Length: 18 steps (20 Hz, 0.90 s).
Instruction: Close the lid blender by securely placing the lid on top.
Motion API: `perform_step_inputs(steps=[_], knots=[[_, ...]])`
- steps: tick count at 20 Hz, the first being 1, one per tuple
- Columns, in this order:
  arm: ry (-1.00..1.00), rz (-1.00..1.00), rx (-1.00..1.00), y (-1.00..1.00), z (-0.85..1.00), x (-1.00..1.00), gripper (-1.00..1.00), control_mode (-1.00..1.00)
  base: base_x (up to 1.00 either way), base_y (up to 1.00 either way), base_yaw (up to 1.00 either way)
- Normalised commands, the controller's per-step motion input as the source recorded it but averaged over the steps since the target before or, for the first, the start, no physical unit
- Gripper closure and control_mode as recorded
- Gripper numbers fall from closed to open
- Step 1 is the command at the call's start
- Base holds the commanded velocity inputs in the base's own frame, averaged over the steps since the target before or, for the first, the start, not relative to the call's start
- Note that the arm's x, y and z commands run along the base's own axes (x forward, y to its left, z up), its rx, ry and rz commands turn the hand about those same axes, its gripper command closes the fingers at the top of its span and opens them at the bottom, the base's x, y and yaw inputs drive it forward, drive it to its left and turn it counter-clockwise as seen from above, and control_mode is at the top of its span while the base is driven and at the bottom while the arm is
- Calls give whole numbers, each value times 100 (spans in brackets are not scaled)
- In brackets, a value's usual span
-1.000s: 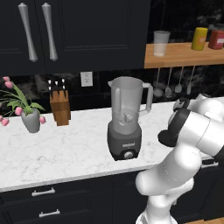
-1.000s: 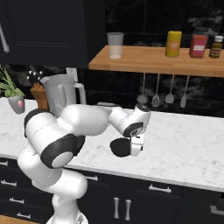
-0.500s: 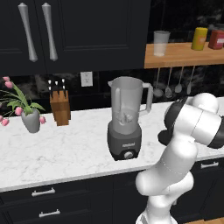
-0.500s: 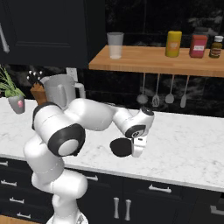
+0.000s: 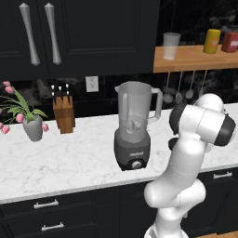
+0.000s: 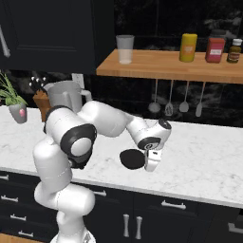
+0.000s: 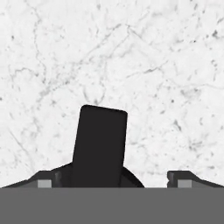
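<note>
Two base cameras give me a white marble tabletop under black cabinets, with black drawers below. A wooden shelf on the dark wall carries a clear tumbler, a yellow jar and red jars; utensils hang beneath it. On my left stand a potted pink flower and a knife block. I see the blender upright mid-tabletop, jar mouth uncovered. The lid lies near the front edge, well right of the blender. My tool hangs low over the lid, tips spread wide, gripping nothing that I can make out.
</note>
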Motion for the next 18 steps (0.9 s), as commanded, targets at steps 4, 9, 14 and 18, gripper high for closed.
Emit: perform_step_inputs(steps=[4,9,14,18], knots=[[0,0,6,-11,-20,22,-100,-100,0,0,0],[0,0,5,-9,-22,21,-100,-100,0,0,0],[0,0,1,0,-28,15,-100,-100,0,0,0],[0,0,0,0,-28,12,-100,-100,0,0,0]])
